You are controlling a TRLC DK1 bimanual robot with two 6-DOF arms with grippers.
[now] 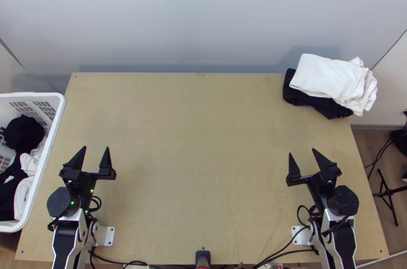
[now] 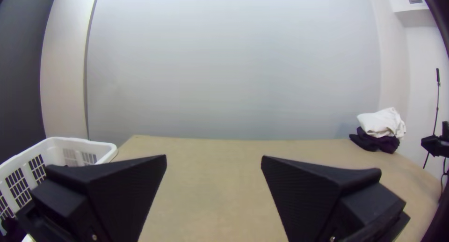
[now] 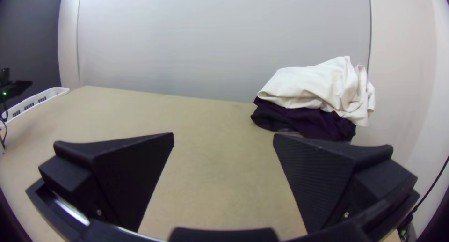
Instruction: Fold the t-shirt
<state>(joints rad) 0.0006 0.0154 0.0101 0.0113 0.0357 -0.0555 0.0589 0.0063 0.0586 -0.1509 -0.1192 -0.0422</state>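
In the top view my left gripper [image 1: 95, 149] stands open over the table's left part, beside the basket, with nothing between its fingers. My right gripper [image 1: 301, 152] is open too, over the right part, nearer me than the cloth pile. The left wrist view has the left gripper [image 2: 213, 158] with its fingers wide apart; the right gripper [image 3: 223, 135] looks the same in the right wrist view. Folded white cloth [image 1: 330, 80] lies on folded dark cloth [image 1: 310, 100] at the far right corner. Dark cloth [image 1: 24, 134] and white cloth [image 1: 24, 192] lie bunched in the basket.
A white basket [image 1: 49, 159] stands along the left edge of the wooden table [image 1: 203, 167]. Bare tabletop lies between the two grippers. A grey wall [image 1: 193, 20] rises behind the far edge. Black cables [image 1: 285, 249] run along the near edge.
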